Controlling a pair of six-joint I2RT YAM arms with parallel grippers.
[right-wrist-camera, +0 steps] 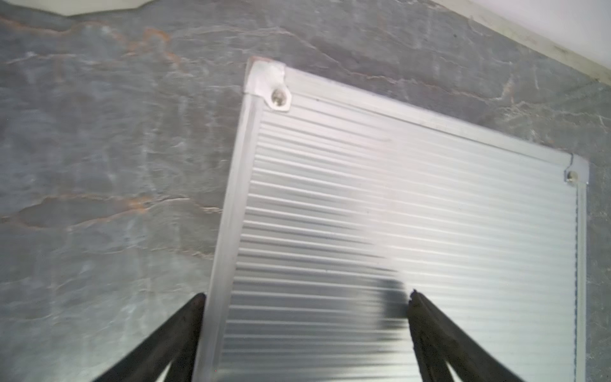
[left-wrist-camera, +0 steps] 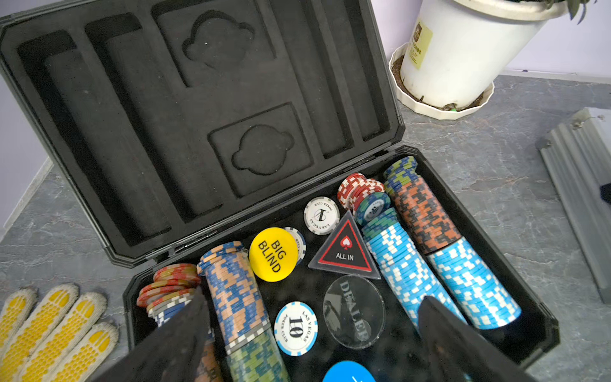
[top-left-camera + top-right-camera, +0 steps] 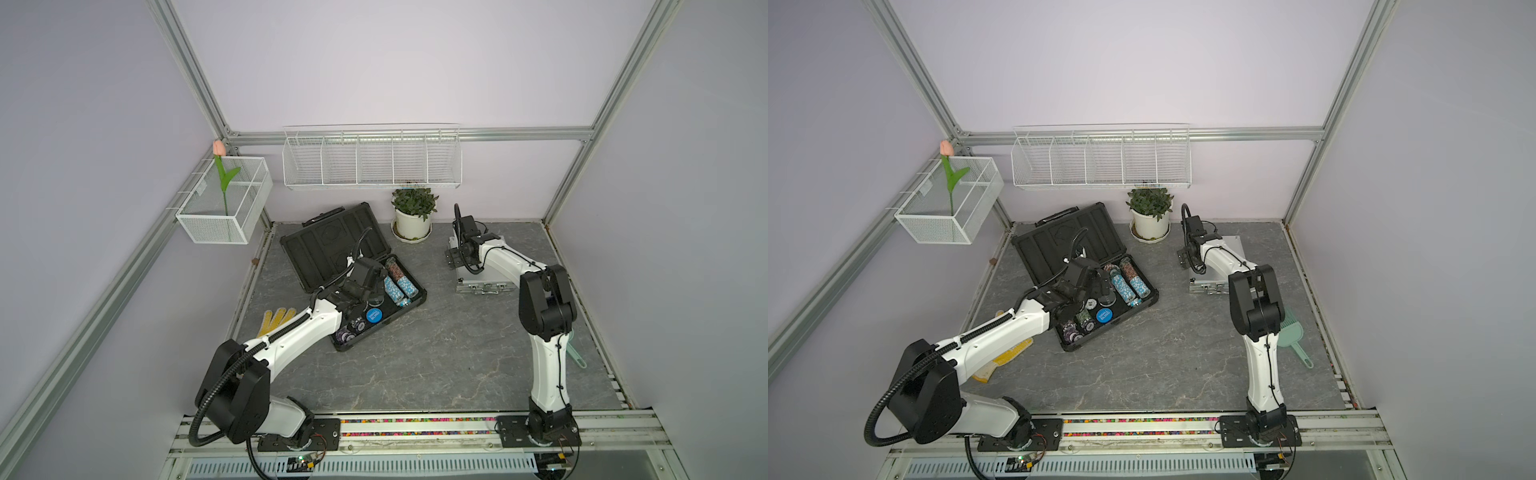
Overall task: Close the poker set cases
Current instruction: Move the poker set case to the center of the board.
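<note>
1. Grey stone-look tabletop [image 3: 415,361], lilac walls all round, and both arms reaching in from the near rail.
2. On the left arm's side, the dark case [image 3: 320,253] stands wide open. Its lid is tipped up and back towards the wall with the black foam lining showing, and its tray lies flat on the table.
3. Rows of chips [image 2: 410,264] lie in that tray, with a yellow "BIG BLIND" button [image 2: 272,254] among them.
4. The left gripper [image 2: 313,295] hangs right over the tray, jaws spread wide with nothing between them. The lid stands beyond its fingertips, apart from them.
5. Across on the right, the silver case [image 1: 396,198] lies flat with its lid down.
6. The right gripper [image 1: 306,294] points down at the silver case, jaws spread wide and clamping nothing. One finger sits just off the case's side edge, over the table, and the other sits over the ribbed lid. I can't tell whether either one touches.
7. At the back, between the two cases, stands a potted plant [image 3: 413,216].
8. A yellow-dotted glove [image 2: 49,330] lies just beside the dark case's tray.
</note>
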